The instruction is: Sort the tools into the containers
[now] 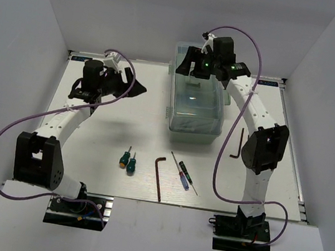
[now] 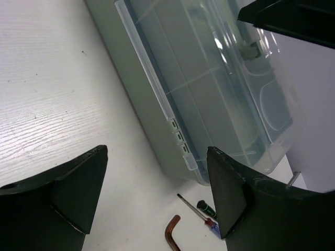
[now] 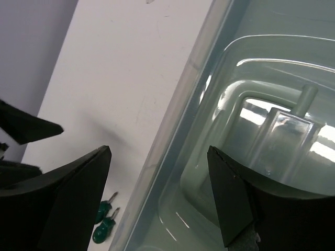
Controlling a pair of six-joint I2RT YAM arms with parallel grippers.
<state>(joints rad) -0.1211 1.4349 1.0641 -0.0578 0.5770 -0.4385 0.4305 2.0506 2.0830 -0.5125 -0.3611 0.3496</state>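
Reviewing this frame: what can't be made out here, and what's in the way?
- Toolbox contents: top view, glare on cloudy plastic; its far end sits under the right gripper.
- Hex key: left wrist view, cut by the bottom edge.
- Blue screwdriver: same view, end of the handle behind a finger of the left gripper.
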